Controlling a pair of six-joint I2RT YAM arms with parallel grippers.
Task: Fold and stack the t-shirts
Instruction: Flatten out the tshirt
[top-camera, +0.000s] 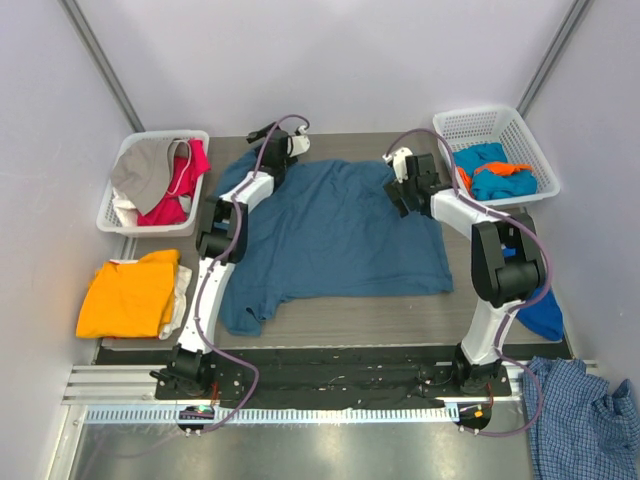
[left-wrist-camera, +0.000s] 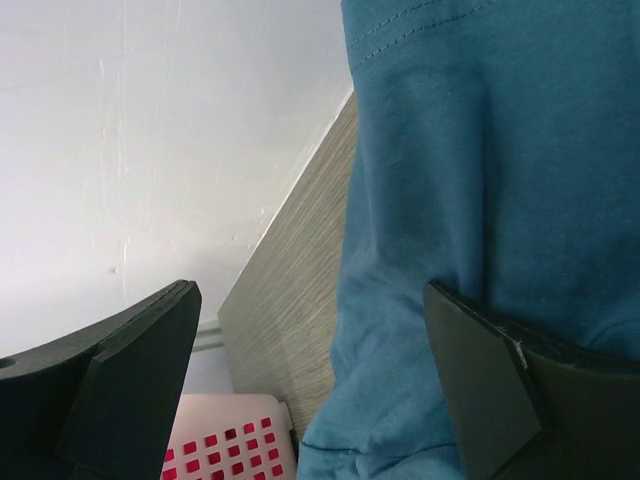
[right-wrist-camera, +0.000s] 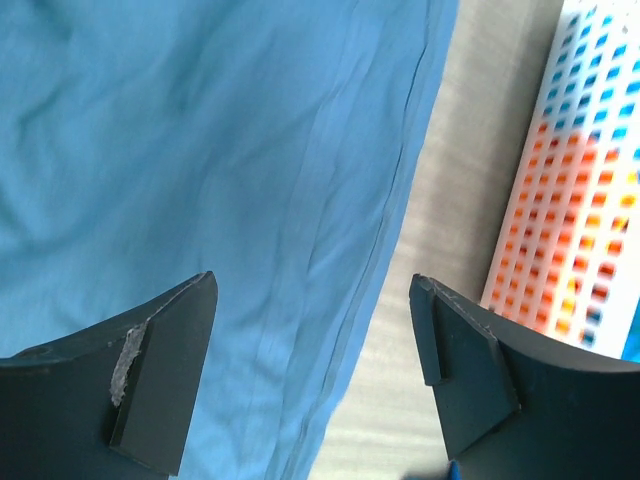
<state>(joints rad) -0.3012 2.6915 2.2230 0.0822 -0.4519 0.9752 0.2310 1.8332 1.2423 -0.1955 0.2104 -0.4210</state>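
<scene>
A large dark teal-blue t-shirt (top-camera: 335, 235) lies spread flat on the table, one sleeve trailing toward the near left. My left gripper (top-camera: 283, 143) hovers open over its far left corner. In the left wrist view, rumpled teal cloth (left-wrist-camera: 480, 180) lies under the right finger, and bare table (left-wrist-camera: 290, 300) shows between the jaws of the left gripper (left-wrist-camera: 310, 340). My right gripper (top-camera: 398, 178) is open at the far right corner. The right wrist view has the teal shirt's hemmed edge (right-wrist-camera: 385, 250) running between the right gripper's (right-wrist-camera: 312, 330) spread fingers. A folded orange tee (top-camera: 130, 295) lies at the left.
A white basket (top-camera: 118, 205) at the far left holds grey and red tees. Another basket (top-camera: 500, 122) at the far right holds turquoise and orange ones. A blue garment (top-camera: 545, 315) lies by the right arm. A checked shirt (top-camera: 580, 420) sits at the near right.
</scene>
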